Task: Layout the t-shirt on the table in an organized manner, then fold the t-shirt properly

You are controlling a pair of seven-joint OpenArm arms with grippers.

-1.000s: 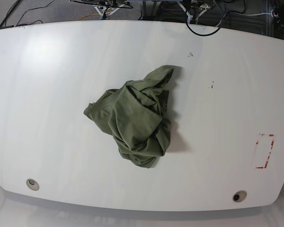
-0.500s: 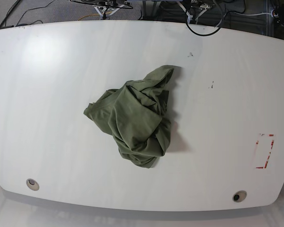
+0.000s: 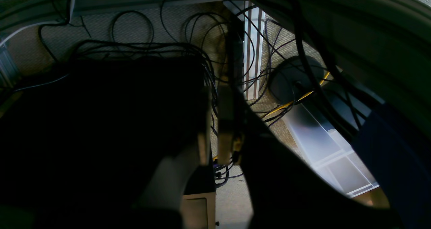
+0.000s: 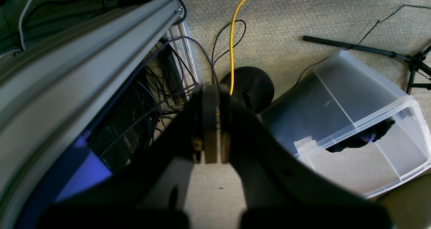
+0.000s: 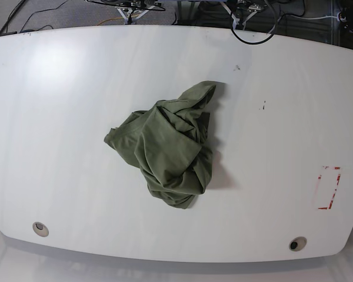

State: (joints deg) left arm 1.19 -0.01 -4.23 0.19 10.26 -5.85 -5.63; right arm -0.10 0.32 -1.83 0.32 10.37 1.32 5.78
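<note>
On table point(image 5: 59, 117), t-shirt point(image 5: 167, 147) unmoved, crumpled.

This looks like a robotics lab or test room — not a home. A large white table point(image 5: 59, 117) with a red dashed rectangle point(image 5: 329, 188) marked on it and two round cable holes point(image 5: 40, 228) serves as the work surface. Below and behind it runs grey carpet point(image 4: 303, 17), strewn with tangled black cables point(image 3: 141, 47) and a yellow cable point(image 4: 232, 37). An aluminium frame rail point(image 4: 84, 64), a clear plastic storage bin point(image 4: 363, 121), a round black stand base point(image 4: 251, 87) and a tripod leg point(image 4: 414, 67) sit on the floor — equipment, not furniture.
</note>
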